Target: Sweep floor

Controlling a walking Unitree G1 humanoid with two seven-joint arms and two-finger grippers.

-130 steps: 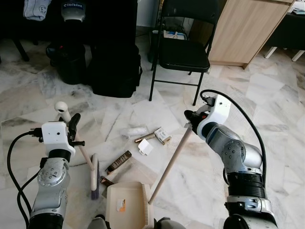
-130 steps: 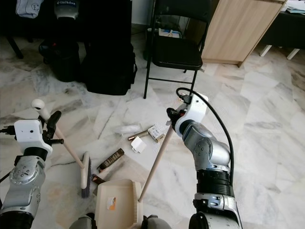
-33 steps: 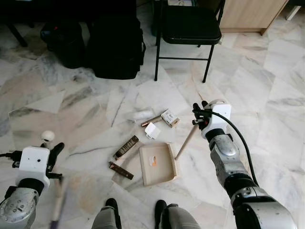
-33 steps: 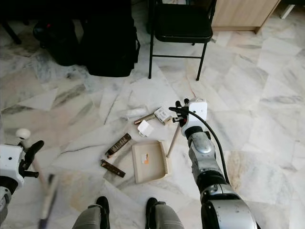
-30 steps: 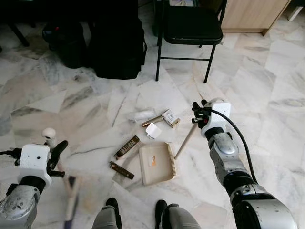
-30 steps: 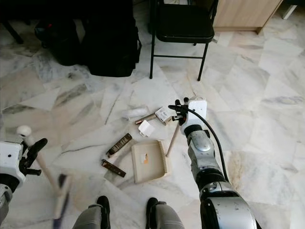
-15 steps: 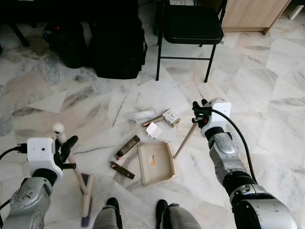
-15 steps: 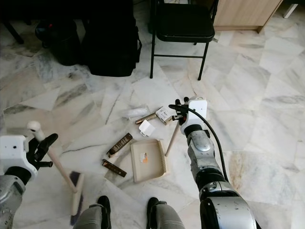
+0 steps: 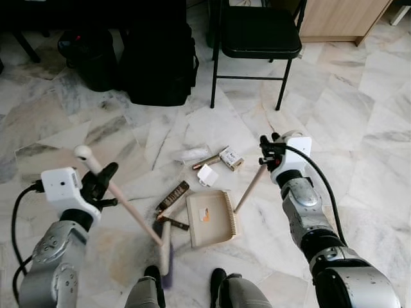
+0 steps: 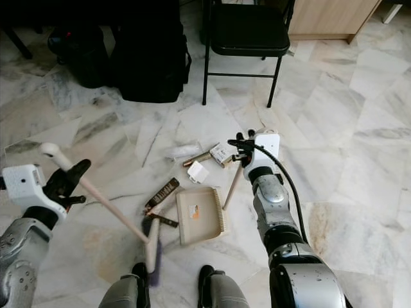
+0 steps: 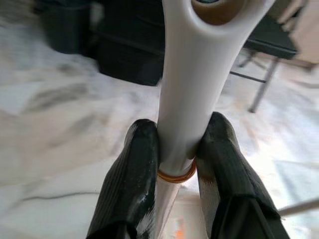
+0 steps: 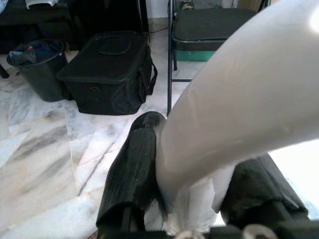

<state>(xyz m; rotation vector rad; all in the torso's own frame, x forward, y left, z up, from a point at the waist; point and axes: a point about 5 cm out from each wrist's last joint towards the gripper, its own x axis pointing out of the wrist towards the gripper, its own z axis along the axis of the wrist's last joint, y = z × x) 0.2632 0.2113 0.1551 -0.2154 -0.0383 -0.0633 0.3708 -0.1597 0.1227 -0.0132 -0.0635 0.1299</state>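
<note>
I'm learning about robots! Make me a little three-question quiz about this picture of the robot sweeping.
1. True or false: the left gripper is shut on the broom handle.
2. What stands behind the litter? A) a ladder B) a black chair C) a fridge
3. Fill in: the right gripper holds the handle of the ____.

Key: 1 true; 2 B; 3 dustpan.

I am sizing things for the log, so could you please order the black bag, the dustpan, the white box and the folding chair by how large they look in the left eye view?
1. folding chair, cut off at the top edge
2. black bag
3. dustpan
4. white box

The chair and bag lie farther from the camera, so their lead is safe.
</note>
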